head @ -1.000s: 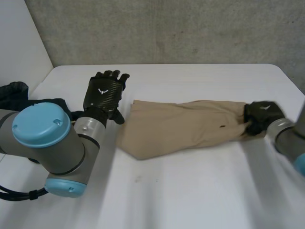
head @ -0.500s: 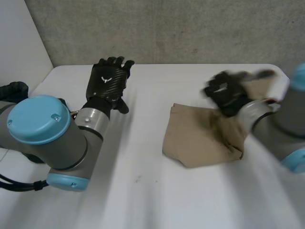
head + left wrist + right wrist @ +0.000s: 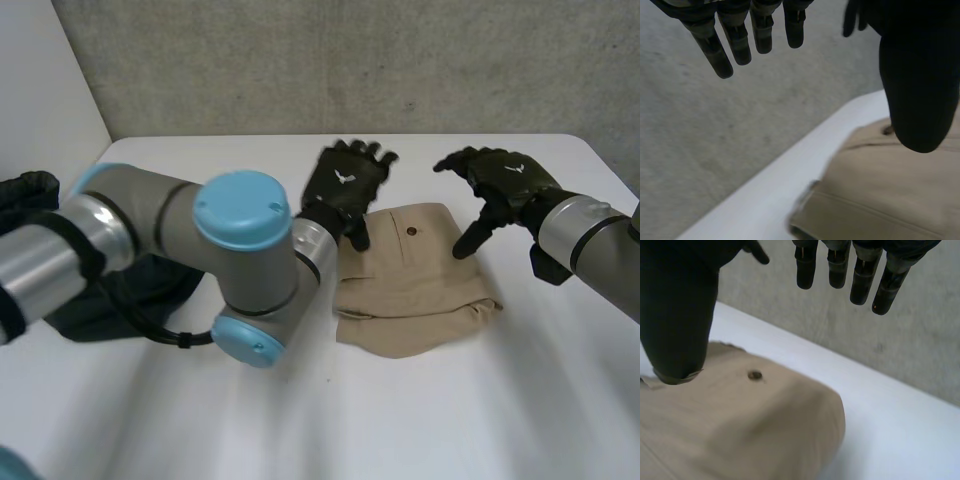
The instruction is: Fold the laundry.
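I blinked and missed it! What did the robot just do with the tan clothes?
The right hand swung the end of the tan garment leftward, folding the long strip into a short stack, then let go; it hovers open above it. The left hand moved right to the stack's far left corner, open. The dark pile at the left of the table stayed put.

1. Garment (image 3: pixel 415 275): tan woven cloth, matt; one small dark button (image 3: pixel 409 230).
2. Table (image 3: pixel 450 420): white, smooth, matt.
3. Wall (image 3: pixel 350 60): grey, rough, mottled.
4. Left hand (image 3: pixel 345 185), right hand (image 3: pixel 505 180): black, faintly glossy backs.
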Motion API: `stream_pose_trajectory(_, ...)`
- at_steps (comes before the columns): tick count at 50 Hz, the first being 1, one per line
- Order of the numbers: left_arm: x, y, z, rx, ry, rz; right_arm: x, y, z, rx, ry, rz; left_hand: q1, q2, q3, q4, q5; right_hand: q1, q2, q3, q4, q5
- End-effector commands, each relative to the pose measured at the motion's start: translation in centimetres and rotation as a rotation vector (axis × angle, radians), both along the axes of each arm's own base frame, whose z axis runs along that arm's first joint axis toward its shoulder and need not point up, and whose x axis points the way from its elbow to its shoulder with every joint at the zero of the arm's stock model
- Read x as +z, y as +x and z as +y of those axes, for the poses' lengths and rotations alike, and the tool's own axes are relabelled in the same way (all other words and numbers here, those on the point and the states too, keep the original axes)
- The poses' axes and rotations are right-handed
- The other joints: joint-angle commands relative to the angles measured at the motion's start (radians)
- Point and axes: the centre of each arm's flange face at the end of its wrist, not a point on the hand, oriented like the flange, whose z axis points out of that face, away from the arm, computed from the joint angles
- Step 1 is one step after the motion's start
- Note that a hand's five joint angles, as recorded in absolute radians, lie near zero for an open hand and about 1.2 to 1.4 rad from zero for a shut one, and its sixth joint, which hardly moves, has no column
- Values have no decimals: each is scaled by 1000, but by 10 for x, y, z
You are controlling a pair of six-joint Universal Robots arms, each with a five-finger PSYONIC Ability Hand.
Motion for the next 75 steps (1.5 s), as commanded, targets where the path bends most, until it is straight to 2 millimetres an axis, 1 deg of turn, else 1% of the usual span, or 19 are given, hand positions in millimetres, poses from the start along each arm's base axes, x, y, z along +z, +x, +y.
stream_pose_trajectory(1, -43, -9, 2, -20, 91, -84, -42, 5, -15, 22, 90, 151, 42, 30, 24, 30, 13, -27, -43, -40, -58, -69)
stream_pose_trajectory(7, -68, -2, 1, -7, 173, -163, -74, 8, -29, 32, 158, 177, 42, 30, 24, 30, 13, -27, -43, -40, -58, -69)
stream_pose_trajectory(12, -73, 3, -1, 3, 203, -194, -92, 6, -33, 24, 171, 234, 45, 33, 27, 33, 16, -27, -43, -40, -58, -69)
stream_pose_trajectory(20, -69, 9, -2, 0, 229, -222, -86, 0, -34, 10, 111, 328, 42, 30, 24, 30, 13, -27, -43, -40, -58, -69)
stream_pose_trajectory(22, -62, 10, -1, -3, 226, -219, -75, -1, -33, 3, 83, 319, 34, 21, 16, 21, 4, -27, -43, -40, -58, -69)
stream_pose_trajectory(26, -31, 11, 4, -24, 194, -187, -55, -3, -27, -15, 25, 299, 10, -3, -8, -2, -19, -27, -43, -40, -58, -69)
stream_pose_trajectory(27, -16, 13, 7, -36, 179, -170, -51, -4, -25, -22, 7, 290, 4, -9, -14, -8, -25, -27, -43, -40, -58, -69)
stream_pose_trajectory(30, 8, 17, 13, -49, 156, -139, -34, -9, -19, -84, -53, 227, -2, -14, -20, -14, -31, -27, -43, -40, -58, -69)
stream_pose_trajectory(31, 24, 22, 17, -53, 138, -118, -29, -11, -16, -106, -62, 206, -4, -17, -23, -17, -34, -27, -43, -40, -58, -69)
stream_pose_trajectory(34, 46, 30, 19, -49, 109, -89, -16, -23, -8, -201, -65, 128, -5, -17, -23, -17, -34, -27, -43, -40, -58, -69)
stream_pose_trajectory(35, 59, 35, 21, -49, 96, -71, -16, -26, -6, -224, -54, 113, -7, -20, -26, -20, -37, -27, -43, -40, -58, -69)
stream_pose_trajectory(38, 75, 42, 27, -66, 89, -41, -19, -41, 0, -291, 7, 55, -13, -26, -31, -26, -43, -27, -43, -40, -58, -69)
stream_pose_trajectory(39, 87, 46, 33, -93, 91, -14, -20, -44, 2, -306, 25, 38, -13, -26, -31, -26, -43, -27, -43, -40, -58, -69)
stream_pose_trajectory(46, 112, 61, 54, -234, 163, 63, -51, -47, 29, -277, 217, -20, -10, -23, -29, -23, -40, -27, -43, -40, -58, -69)
stream_pose_trajectory(52, 113, 65, 64, -281, 224, 72, -69, -50, 39, -234, 307, -48, -7, -20, -26, -20, -37, -27, -43, -40, -58, -69)
stream_pose_trajectory(57, 109, 68, 66, -277, 260, 57, -88, -47, 32, -228, 355, -111, -7, -20, -26, -20, -37, -27, -43, -40, -58, -69)
stream_pose_trajectory(65, 104, 69, 67, -273, 280, 46, -108, -44, 17, -230, 373, -129, -7, -20, -26, -20, -37, -27, -43, -40, -58, -69)
stream_pose_trajectory(70, 102, 70, 67, -273, 284, 42, -113, -35, 12, -208, 366, -127, -7, -20, -26, -20, -37, -27, -43, -40, -58, -69)
stream_pose_trajectory(75, 100, 69, 67, -274, 285, 37, -110, -26, 8, -185, 323, -135, -7, -20, -26, -20, -37, 48, 31, 34, 16, 6)
